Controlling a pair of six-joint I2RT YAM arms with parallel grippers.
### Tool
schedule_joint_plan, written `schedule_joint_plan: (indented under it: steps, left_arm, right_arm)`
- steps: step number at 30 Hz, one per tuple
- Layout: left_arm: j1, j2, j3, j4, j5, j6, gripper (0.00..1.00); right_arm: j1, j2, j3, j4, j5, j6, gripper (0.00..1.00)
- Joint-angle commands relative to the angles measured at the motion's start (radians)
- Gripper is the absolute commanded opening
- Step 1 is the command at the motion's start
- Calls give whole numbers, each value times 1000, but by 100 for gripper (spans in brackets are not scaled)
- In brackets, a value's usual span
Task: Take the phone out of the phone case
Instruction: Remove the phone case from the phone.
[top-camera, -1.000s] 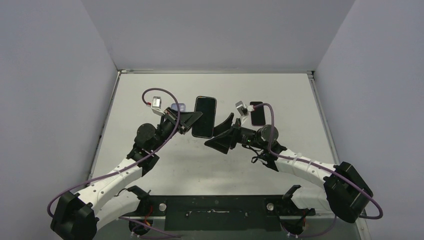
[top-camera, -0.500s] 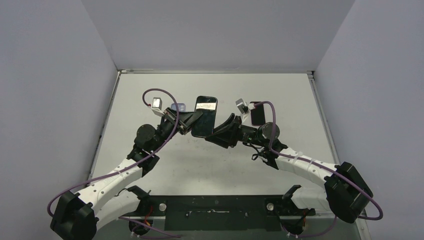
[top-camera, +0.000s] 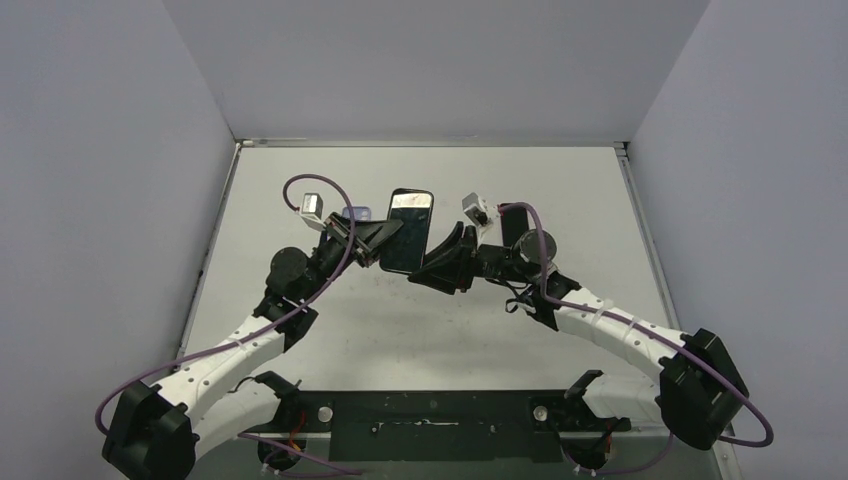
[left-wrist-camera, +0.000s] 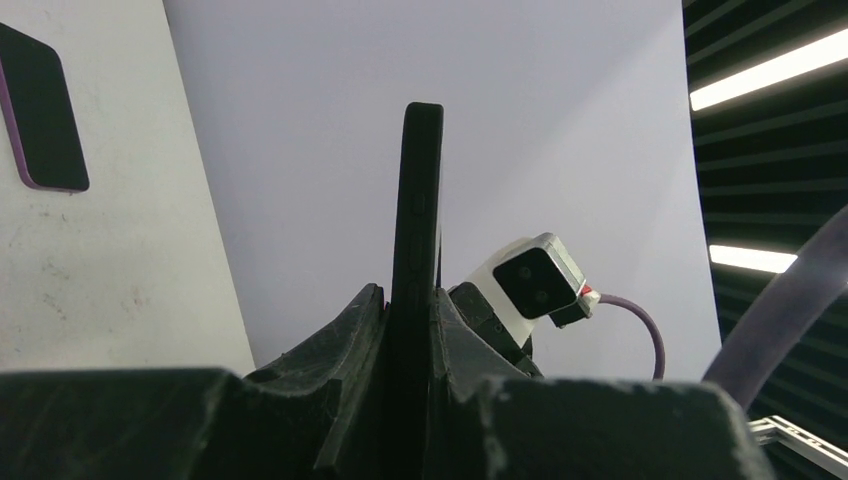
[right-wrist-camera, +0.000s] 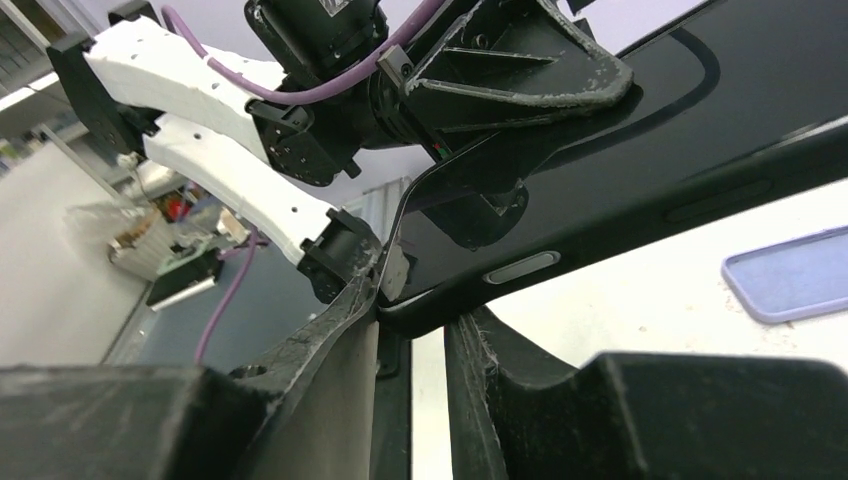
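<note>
A black phone case (top-camera: 408, 232) with the phone's dark screen (right-wrist-camera: 620, 130) in it is held up above the table between both arms. My left gripper (top-camera: 390, 238) is shut on its left long edge; in the left wrist view the case (left-wrist-camera: 415, 230) stands edge-on between the fingers of the gripper (left-wrist-camera: 408, 295). My right gripper (top-camera: 445, 255) is shut on the case's near right corner (right-wrist-camera: 430, 315), one finger on each face. The left gripper's finger (right-wrist-camera: 500, 70) lies across the screen.
A second dark phone with a purple rim (left-wrist-camera: 40, 110) lies on the white table, partly hidden behind the right arm in the top view. A flat lavender piece (top-camera: 357, 213) (right-wrist-camera: 790, 275) lies near the left gripper. Grey walls enclose three sides.
My right gripper has closed on the case's near corner. The held phone has shifted slightly away. The left gripper's hold is unchanged.
</note>
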Motion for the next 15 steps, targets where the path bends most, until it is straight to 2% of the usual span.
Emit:
schedule_joint_plan:
  steps: [1, 9, 15]
  left_arm:
    - [-23, 21, 34, 104, 112, -108, 0]
    - [-26, 22, 33, 150, 141, -118, 0]
    - [-29, 20, 42, 170, 162, -100, 0]
  right_arm:
    - [8, -4, 108, -203, -33, -353, 0]
    - [4, 62, 190, -355, -70, -523, 0]
    - [-22, 82, 192, -349, 10, -491, 0]
